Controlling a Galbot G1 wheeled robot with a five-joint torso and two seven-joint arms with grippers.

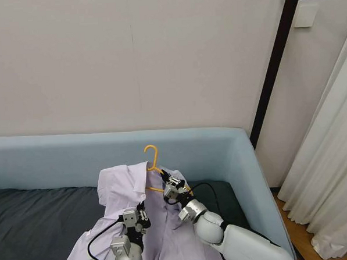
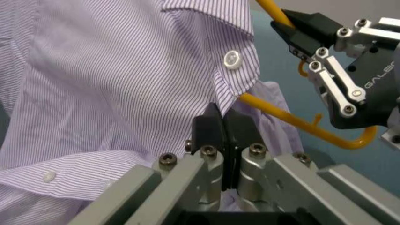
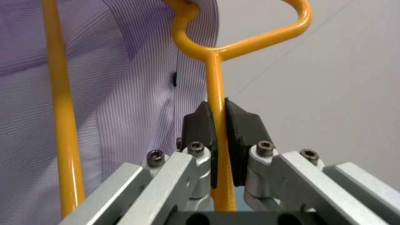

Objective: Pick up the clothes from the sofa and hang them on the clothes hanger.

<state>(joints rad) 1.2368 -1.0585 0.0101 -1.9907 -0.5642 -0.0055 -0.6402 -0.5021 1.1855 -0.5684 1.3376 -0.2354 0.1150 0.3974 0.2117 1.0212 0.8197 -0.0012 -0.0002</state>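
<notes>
right gripper [image 3: 218,125] clamps the hanger [image 3: 214,77] steady over the sofa [image 1: 47,154] while left gripper [image 2: 223,127] pinches the shirt [image 2: 112,84] front, likely to pull it across.

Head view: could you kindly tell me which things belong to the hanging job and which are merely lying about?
Job: striped shirt, yellow hanger, sofa, left pincer shut on shirt, right pincer shut on hanger.
Merely there: white curtain, wall, dark frame.
</notes>
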